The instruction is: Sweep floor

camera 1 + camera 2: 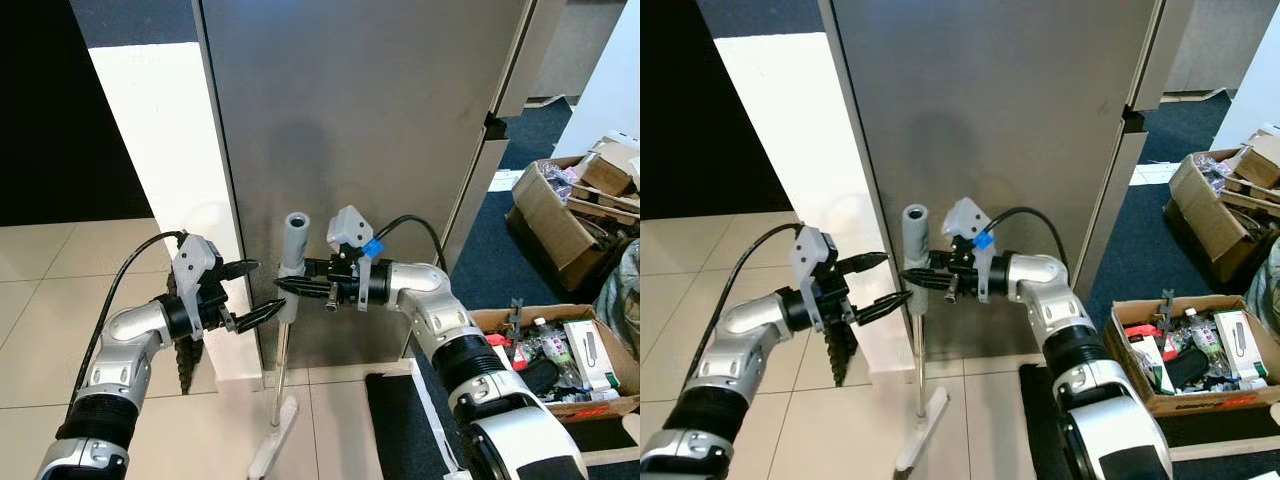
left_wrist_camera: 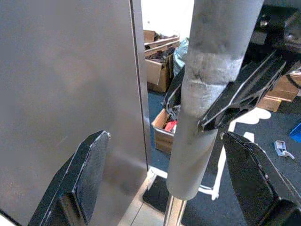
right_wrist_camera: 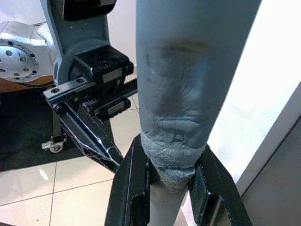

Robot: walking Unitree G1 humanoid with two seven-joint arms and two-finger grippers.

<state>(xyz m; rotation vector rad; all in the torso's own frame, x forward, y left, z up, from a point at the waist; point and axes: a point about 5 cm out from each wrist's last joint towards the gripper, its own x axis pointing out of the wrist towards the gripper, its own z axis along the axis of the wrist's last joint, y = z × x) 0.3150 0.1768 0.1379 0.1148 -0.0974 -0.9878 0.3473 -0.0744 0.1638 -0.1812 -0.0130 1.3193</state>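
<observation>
Broom handle (image 1: 294,262) clamped in right tool (image 1: 283,286), seemingly between spread left tool (image 1: 254,293) fingers

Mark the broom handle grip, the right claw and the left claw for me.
broom handle grip (image 1: 295,245), left eye view, grey sleeve near its top.
right claw (image 1: 285,287), left eye view, between its fingertips, shut on the grip.
left claw (image 1: 262,290), left eye view, between its open fingertips.

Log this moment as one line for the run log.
task: sweep floor | right gripper: shut on broom handle | left gripper: open, beside handle | broom head: on tile floor, by grey panel
</observation>
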